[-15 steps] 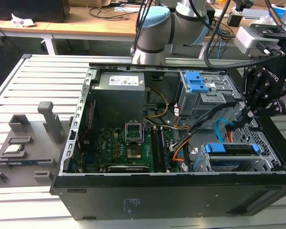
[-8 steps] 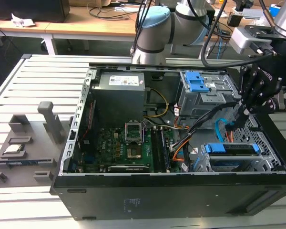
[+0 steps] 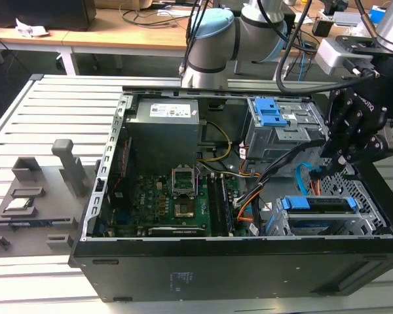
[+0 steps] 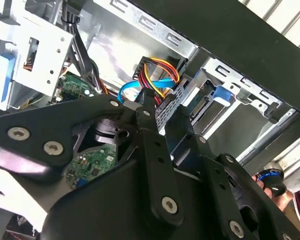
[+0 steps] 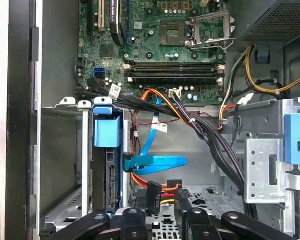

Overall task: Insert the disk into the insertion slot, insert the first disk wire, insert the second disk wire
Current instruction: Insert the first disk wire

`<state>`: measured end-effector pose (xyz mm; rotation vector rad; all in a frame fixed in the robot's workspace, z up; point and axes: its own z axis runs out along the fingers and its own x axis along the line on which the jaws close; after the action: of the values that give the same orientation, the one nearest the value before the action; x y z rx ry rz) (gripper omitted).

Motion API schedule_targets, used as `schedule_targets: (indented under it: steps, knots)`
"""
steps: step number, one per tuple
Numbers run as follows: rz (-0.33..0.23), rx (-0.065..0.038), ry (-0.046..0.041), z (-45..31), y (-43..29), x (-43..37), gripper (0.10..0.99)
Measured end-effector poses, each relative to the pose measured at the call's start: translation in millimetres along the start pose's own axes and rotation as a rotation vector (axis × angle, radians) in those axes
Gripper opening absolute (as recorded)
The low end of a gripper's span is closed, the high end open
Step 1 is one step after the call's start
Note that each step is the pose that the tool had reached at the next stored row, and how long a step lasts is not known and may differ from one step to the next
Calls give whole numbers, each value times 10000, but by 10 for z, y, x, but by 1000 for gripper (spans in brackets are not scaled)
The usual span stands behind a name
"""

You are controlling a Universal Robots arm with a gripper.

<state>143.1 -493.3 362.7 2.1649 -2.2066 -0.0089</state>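
The arm (image 3: 213,39) stood at the far side of the exterior view. Its thick grey joints were capped in light blue, and its upper links bent over toward the exterior view's right. The wrist (image 3: 386,26) sat high there and carried the black gripper (image 3: 322,170), which pointed down and leaned toward the exterior view's left. In both wrist views the gripper (image 5: 162,212) (image 4: 160,107) showed black linkage bars (image 4: 157,165) with silver pins, fanned across the foreground.
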Motion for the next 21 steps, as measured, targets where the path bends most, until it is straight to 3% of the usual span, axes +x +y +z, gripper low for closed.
schedule_targets:
  steps: [3, 9, 11, 12, 13, 16, 21]
  knots:
    - [7, 3, 136, 43, 6, 3, 361]
    - [8, 3, 172, 76, 6, 21, 361]
    - [8, 3, 175, 76, 6, 22, 278]
    - [8, 3, 176, 76, 5, 22, 278]
    - [8, 3, 178, 76, 6, 22, 169]
    - [9, 3, 181, 76, 6, 24, 169]
    - [12, 5, 275, 91, 0, 282, 169]
